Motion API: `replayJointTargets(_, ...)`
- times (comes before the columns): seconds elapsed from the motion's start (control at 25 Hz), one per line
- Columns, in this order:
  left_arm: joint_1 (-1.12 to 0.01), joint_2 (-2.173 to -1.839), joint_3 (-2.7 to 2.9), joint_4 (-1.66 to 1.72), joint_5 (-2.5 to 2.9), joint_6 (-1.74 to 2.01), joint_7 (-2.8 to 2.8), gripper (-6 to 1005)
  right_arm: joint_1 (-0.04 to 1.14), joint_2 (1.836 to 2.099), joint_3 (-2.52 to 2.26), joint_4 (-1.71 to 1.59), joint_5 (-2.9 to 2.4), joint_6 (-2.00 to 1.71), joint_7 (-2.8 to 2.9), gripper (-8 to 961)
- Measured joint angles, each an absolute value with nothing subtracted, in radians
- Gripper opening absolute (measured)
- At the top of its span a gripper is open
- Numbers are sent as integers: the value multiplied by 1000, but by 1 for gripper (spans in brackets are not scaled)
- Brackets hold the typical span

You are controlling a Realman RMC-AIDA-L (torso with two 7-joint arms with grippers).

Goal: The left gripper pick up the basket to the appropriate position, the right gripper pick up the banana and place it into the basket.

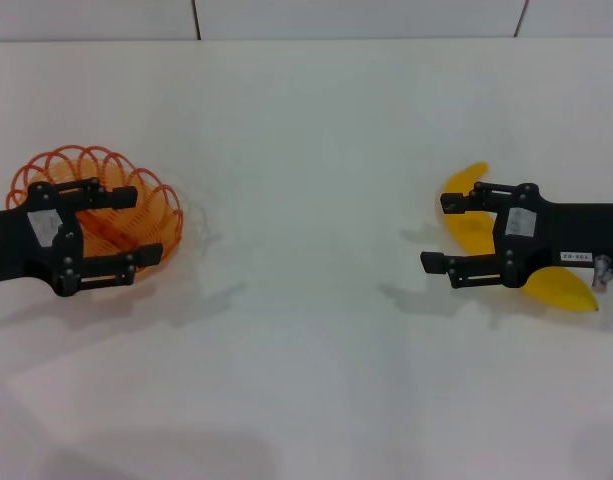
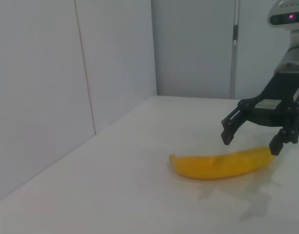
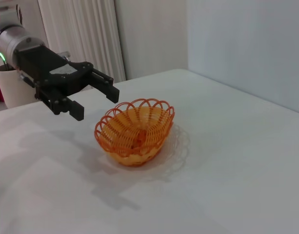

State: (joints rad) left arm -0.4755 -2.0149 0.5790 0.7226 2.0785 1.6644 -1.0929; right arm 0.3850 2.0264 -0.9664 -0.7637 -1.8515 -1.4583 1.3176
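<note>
On the bench's (image 1: 316, 330) left side I have the left tool (image 1: 136, 222) hovering over the basket (image 1: 136, 185), fingers spread, nothing held; the right wrist view shows it above the near rim. At the far right, the right tool (image 1: 456, 232) hangs open above the banana (image 1: 466, 232), which lies flat. My plan: lower left so one finger goes inside the rim and one outside, close gently on the wire, lift level.
</note>
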Motion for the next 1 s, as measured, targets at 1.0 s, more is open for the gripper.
replayJointTargets(1.0, -491, -1921, 574, 1040, 2068, 1586, -1796, 746, 389, 2026, -966, -767, -1852, -1457, 1320, 879)
